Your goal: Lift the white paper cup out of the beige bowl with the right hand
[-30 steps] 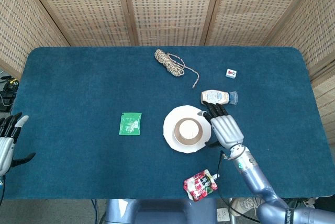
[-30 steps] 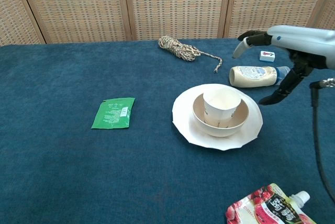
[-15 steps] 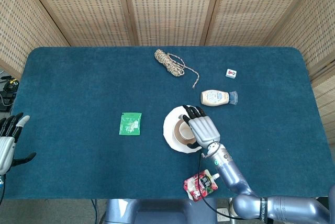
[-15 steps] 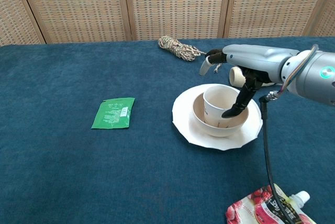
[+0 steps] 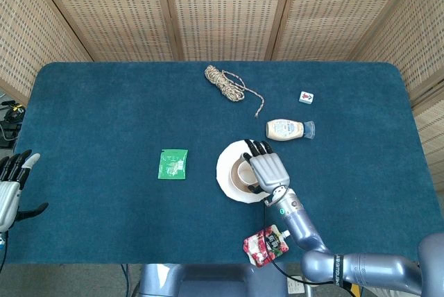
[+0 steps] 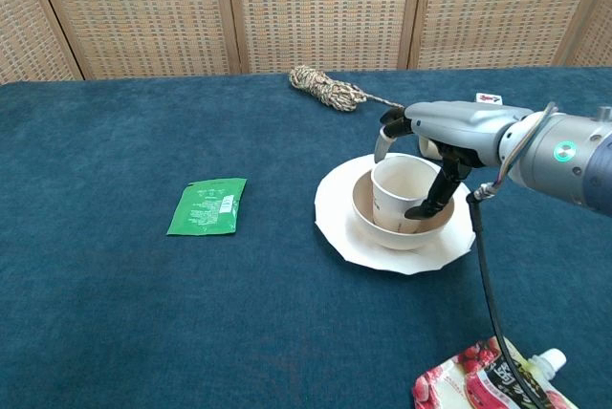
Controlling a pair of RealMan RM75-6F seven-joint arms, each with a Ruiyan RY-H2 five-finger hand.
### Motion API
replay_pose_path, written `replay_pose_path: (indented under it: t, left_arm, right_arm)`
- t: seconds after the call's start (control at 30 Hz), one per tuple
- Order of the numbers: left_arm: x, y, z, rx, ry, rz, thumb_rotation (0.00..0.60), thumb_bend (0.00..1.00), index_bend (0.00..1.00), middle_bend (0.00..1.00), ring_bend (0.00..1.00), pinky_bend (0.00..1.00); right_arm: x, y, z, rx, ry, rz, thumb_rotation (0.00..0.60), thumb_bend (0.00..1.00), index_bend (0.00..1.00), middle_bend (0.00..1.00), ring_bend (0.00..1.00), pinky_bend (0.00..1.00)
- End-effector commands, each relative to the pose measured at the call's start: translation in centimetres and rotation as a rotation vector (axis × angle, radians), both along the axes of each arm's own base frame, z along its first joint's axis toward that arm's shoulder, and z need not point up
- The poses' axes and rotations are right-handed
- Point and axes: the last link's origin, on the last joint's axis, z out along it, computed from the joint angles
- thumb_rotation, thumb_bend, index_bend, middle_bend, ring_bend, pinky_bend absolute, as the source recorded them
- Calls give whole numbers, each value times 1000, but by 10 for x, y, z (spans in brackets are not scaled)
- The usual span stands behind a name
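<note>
The white paper cup [image 6: 400, 194] stands upright in the beige bowl [image 6: 382, 227], which sits on a white plate [image 6: 335, 218]. My right hand [image 6: 449, 132] arches over the cup from the right, its fingers curving down past the far rim and the thumb hanging by the cup's right side. No firm grip shows. In the head view the right hand [image 5: 267, 168] covers only the right part of the cup [image 5: 244, 170] and bowl [image 5: 236, 175]. My left hand [image 5: 10, 189] rests at the table's left edge with its fingers spread, holding nothing.
A sauce bottle [image 5: 288, 129] lies just behind the plate [image 5: 223, 172]. A rope coil [image 5: 225, 83] is farther back, with a small tile [image 5: 306, 96] at back right. A green packet [image 5: 173, 164] lies to the left. A red pouch [image 5: 266, 245] is at the front edge.
My right hand swung left from beside the plate to above the cup, then sank a little so its fingers and thumb flank the cup. The left hand stayed put.
</note>
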Motion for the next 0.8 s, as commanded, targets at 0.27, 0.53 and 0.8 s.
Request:
replay_pose_path:
  t: [0.27,0.53,0.8]
  left_arm:
    - [1,-1,-1,-3,0,-6,600,0,0,0,0,0]
    - [1,-1,0,-3,-3,-8,600,0,0,0,0,0]
    - [1,0,4,16,-7,-8,600,0,0,0,0,0]
  right_arm:
    - [12,-1,2,-48,-25,37,600,397,489,138,0,62]
    - [38,-5,27,-122,-54,107,600,397,496,145,0,71]
    - [69,-26,35,-196,-79,155,600,396,496,145,0,75]
